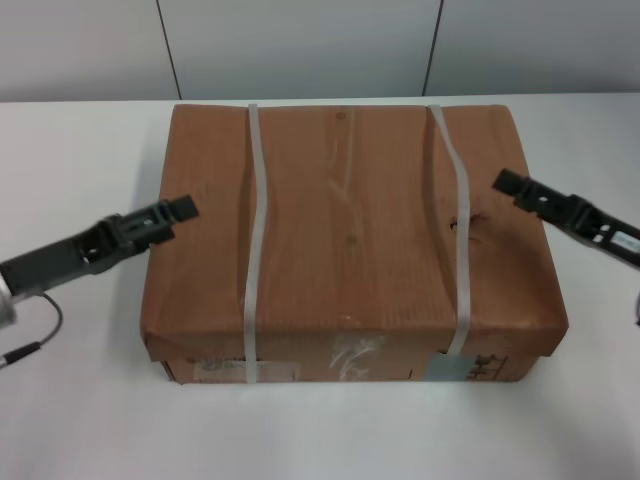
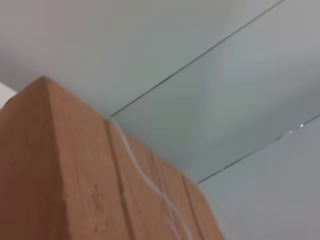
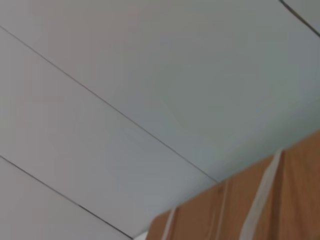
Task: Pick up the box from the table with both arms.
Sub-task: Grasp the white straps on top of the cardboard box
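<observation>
The box (image 1: 350, 230) is a large brown carton standing on the white table (image 1: 70, 150). It has two whitish straps (image 1: 252, 250) and a grey label (image 1: 455, 368) on its front side. My left gripper (image 1: 178, 211) is at the box's left side, its tip at the top edge. My right gripper (image 1: 510, 184) is at the box's right side, its tip close to the top edge. Whether either one touches the box does not show. The left wrist view shows a box corner and side (image 2: 75, 175). The right wrist view shows a strapped part of the box (image 3: 295, 190).
A grey panelled wall (image 1: 300, 40) stands behind the table's far edge. A dark cable (image 1: 40, 335) hangs by my left arm at the near left. White tabletop lies on both sides of the box and in front of it.
</observation>
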Controlling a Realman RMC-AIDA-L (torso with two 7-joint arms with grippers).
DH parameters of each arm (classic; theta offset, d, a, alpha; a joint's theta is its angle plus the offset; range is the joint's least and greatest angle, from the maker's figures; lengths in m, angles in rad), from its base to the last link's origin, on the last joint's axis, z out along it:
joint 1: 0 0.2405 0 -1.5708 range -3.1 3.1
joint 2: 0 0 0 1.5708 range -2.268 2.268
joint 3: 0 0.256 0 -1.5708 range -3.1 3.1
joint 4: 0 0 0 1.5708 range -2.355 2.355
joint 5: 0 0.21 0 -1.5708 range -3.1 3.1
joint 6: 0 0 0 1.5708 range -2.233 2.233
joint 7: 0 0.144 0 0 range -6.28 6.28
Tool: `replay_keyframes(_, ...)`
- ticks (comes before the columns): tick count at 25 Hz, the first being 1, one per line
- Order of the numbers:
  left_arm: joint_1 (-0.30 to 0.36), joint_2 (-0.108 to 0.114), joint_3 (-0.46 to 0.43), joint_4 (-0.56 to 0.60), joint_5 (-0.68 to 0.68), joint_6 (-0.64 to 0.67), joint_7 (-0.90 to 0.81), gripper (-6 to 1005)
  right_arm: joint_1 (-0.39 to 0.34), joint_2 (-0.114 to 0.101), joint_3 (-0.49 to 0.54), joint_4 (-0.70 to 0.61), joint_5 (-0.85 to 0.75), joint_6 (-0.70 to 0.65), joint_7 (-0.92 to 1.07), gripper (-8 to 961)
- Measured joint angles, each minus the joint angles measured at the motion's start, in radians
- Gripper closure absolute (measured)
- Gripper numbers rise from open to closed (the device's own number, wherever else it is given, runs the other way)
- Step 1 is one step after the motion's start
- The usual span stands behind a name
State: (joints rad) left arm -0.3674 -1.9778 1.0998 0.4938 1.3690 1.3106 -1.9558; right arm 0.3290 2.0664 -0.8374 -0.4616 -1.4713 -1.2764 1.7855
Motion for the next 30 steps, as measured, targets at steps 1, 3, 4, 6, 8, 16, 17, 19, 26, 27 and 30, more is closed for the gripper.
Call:
replay_keyframes(1, -0.009, -0.011, -0.001, 0.000, 0.027, -0.020, 0.001, 138, 0.009, 0.002, -0.010, 0.009, -0.001, 0.014, -0.002, 94)
replay_keyframes(3, -0.021, -0.025, -0.001, 0.000, 0.058, -0.037, 0.006, 138, 0.026, 0.004, -0.037, 0.023, -0.001, 0.038, -0.010, 94)
replay_keyframes(4, -0.027, -0.030, -0.001, 0.000, 0.068, -0.043, 0.008, 138, 0.036, 0.005, -0.051, 0.031, -0.001, 0.047, -0.018, 95)
replay_keyframes(6, -0.042, -0.043, -0.001, -0.001, 0.094, -0.064, 0.012, 139, 0.058, 0.006, -0.071, 0.058, -0.001, 0.064, -0.034, 96)
replay_keyframes(8, -0.066, -0.056, 0.006, -0.001, 0.126, -0.099, 0.015, 139, 0.077, 0.007, -0.085, 0.085, -0.001, 0.085, -0.048, 97)
replay_keyframes(16, -0.102, -0.068, 0.092, -0.001, 0.141, -0.190, 0.016, 141, 0.109, 0.013, -0.142, 0.113, 0.002, 0.138, -0.084, 101)
replay_keyframes(17, -0.105, -0.069, 0.100, -0.001, 0.140, -0.192, 0.016, 141, 0.112, 0.013, -0.143, 0.115, 0.003, 0.139, -0.089, 101)
replay_keyframes(19, -0.114, -0.072, 0.117, -0.008, 0.137, -0.197, 0.016, 142, 0.120, 0.012, -0.143, 0.120, 0.004, 0.139, -0.105, 102)
replay_keyframes(26, -0.157, -0.075, 0.213, -0.040, 0.064, -0.210, 0.026, 138, 0.177, 0.012, -0.143, 0.175, 0.005, 0.141, -0.172, 105)
replay_keyframes(27, -0.159, -0.076, 0.222, -0.041, 0.056, -0.212, 0.027, 138, 0.183, 0.012, -0.143, 0.180, 0.005, 0.143, -0.180, 106)
replay_keyframes(30, -0.163, -0.076, 0.279, -0.042, 0.006, -0.215, 0.041, 136, 0.199, 0.012, -0.142, 0.193, 0.005, 0.150, -0.203, 107)
